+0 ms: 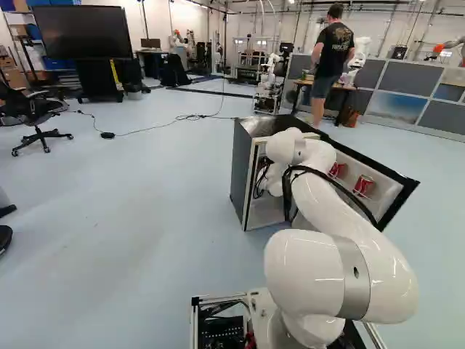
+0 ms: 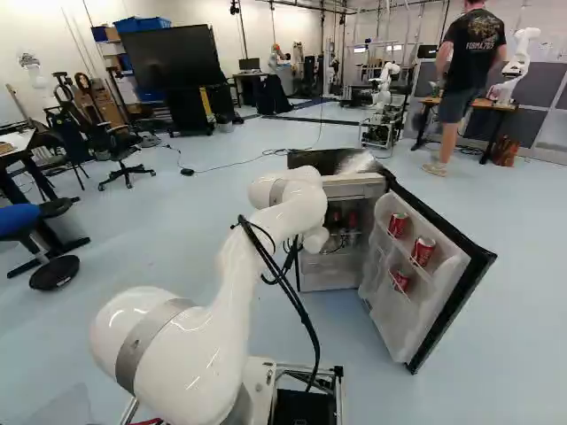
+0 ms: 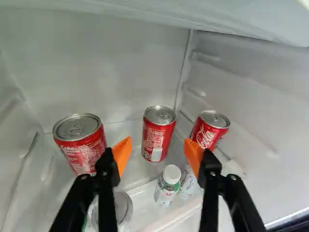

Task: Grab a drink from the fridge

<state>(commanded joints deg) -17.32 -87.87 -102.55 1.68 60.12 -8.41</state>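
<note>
In the wrist view my gripper [image 3: 157, 155] is open inside the fridge, its orange pads well apart and touching nothing. A red can [image 3: 158, 135] stands ahead, seen through the gap between them. Another red can [image 3: 81, 145] is beyond one finger, and a third red can [image 3: 208, 130] is beyond the other, near the side wall. A white-capped bottle [image 3: 167, 187] shows between the fingers, lower than the cans. The fridge [image 2: 332, 276] has its door [image 2: 390, 310] swung wide, with red cans [image 2: 423, 251] in the racks. My arm covers part of the fridge in both base views.
Fridge walls [image 3: 111, 63] surround the gripper, and an edge [image 3: 183, 13] runs above it. Close to one finger is a silver-topped round container [image 3: 120, 208]. Farther off are an office chair [image 2: 124, 155], a large screen [image 1: 83, 33] and another robot [image 2: 516, 64] by a table.
</note>
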